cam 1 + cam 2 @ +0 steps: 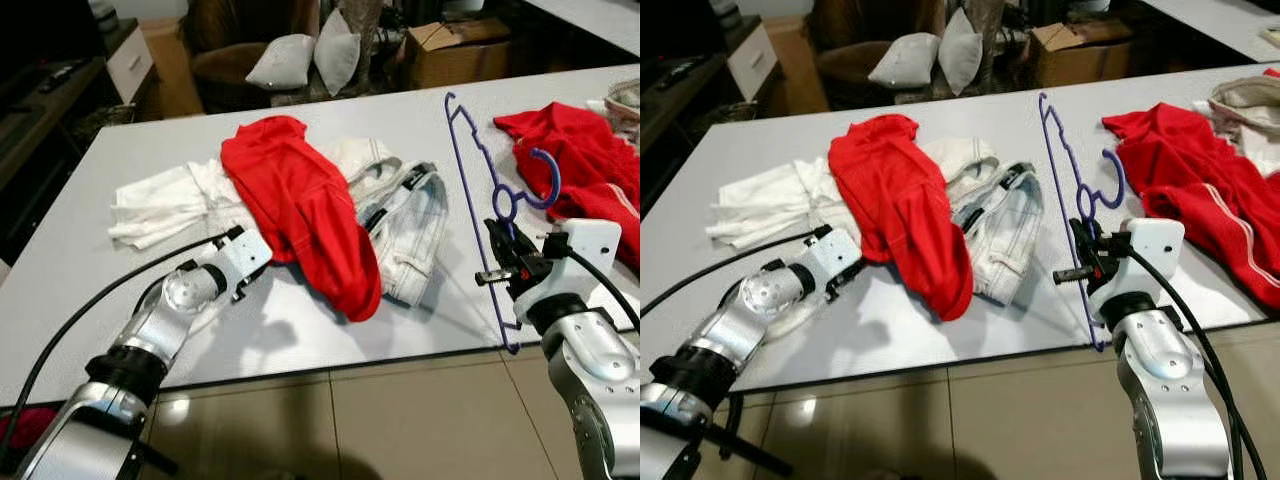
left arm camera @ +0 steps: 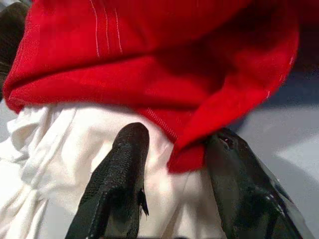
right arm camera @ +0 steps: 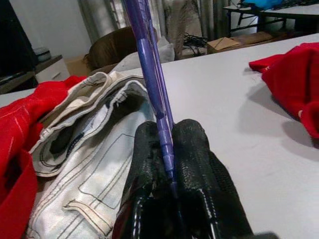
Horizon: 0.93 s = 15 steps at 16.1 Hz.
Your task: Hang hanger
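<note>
Nearest the camera are the two silver arms, reaching over the near edge of the grey table (image 1: 90,250) above a tiled floor (image 1: 400,420). The right tool (image 3: 167,149) has its two black fingers pressed together on the purple hanger (image 1: 478,190), pinching one thin bar of it (the wrist view shows the bar rising straight up out of the pads). The hanger is a slim purple plastic frame with a curved hook near the tool; it stands tilted on the table's right part, one end at the table's front edge and the other running away toward the far side, between the pale trousers and the red garment on the right.

The left tool (image 2: 174,164) sits at the near edge of the clothes pile, its fingers spread, with a fold of the red shirt (image 1: 300,210) hanging between them over white cloth (image 1: 165,205).

There is one hanger. On the table lie two red garments: the shirt draped across the middle pile, and a second red garment (image 1: 580,165) with pale stripes at the right. Under and beside the shirt lie the crumpled white cloth at the left and a pair of cream trousers (image 1: 410,225) with dark stitching.

Beyond the table, an open cardboard box (image 1: 455,50) stands on the floor; its contents cannot be made out. Two grey cushions (image 1: 305,58) lean against a brown seat.
</note>
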{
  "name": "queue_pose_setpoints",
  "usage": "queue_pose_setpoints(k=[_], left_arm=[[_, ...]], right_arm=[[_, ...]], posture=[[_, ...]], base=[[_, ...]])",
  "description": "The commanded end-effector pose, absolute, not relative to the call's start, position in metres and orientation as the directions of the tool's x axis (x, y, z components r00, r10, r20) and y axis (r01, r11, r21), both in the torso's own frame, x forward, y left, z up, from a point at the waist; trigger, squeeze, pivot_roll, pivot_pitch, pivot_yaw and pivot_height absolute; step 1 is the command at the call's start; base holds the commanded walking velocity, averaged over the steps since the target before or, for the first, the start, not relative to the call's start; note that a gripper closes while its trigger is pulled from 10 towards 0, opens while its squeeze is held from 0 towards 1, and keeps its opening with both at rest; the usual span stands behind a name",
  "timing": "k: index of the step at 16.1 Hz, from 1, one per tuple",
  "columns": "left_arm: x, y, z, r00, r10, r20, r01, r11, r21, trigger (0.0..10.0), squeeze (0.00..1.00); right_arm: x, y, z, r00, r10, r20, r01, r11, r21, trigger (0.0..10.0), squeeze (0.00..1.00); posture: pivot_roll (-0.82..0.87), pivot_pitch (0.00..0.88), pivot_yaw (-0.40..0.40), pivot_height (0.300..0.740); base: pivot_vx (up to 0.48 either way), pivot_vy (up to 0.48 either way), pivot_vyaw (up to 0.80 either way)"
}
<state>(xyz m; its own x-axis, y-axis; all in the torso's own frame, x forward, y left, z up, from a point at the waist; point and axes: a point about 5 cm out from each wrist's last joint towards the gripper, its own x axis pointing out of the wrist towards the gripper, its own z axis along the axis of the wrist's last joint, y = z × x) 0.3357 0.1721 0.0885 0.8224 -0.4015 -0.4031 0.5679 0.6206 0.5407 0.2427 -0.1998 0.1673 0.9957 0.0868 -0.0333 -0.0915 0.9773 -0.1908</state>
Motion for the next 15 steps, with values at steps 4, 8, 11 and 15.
queue_pose_setpoints(k=[4, 8, 11, 15], left_arm=[[0.335, 0.178, 0.082, 0.803, -0.403, -0.439, 0.595, 0.588, 0.548, 9.7, 0.00], [0.342, 0.178, 0.083, 0.821, -0.374, -0.433, 0.570, 0.587, 0.575, 5.6, 0.00], [0.344, 0.173, 0.084, 0.816, -0.400, -0.418, 0.577, 0.603, 0.550, 3.1, 0.00], [0.341, 0.165, 0.081, 0.783, -0.465, -0.413, 0.622, 0.594, 0.511, 0.0, 0.00]], right_arm=[[0.238, -0.199, 0.171, 0.996, 0.089, -0.016, -0.091, 0.979, -0.184, 10.0, 0.00], [0.239, -0.199, 0.172, 0.996, 0.087, -0.014, -0.088, 0.979, -0.184, 10.0, 0.00], [0.240, -0.199, 0.172, 0.996, 0.086, -0.013, -0.087, 0.979, -0.185, 10.0, 0.00], [0.238, -0.200, 0.171, 0.997, 0.080, -0.017, -0.082, 0.980, -0.184, 10.0, 0.00]], posture=[[-0.12, 0.000, 0.131, 0.740], [-0.12, 0.000, 0.129, 0.740], [-0.13, 0.000, 0.130, 0.740], [-0.13, 0.000, 0.133, 0.740]], base=[[0.000, 0.000, 0.00], [0.000, 0.000, 0.00], [0.000, 0.000, 0.00], [0.000, 0.000, 0.00]])
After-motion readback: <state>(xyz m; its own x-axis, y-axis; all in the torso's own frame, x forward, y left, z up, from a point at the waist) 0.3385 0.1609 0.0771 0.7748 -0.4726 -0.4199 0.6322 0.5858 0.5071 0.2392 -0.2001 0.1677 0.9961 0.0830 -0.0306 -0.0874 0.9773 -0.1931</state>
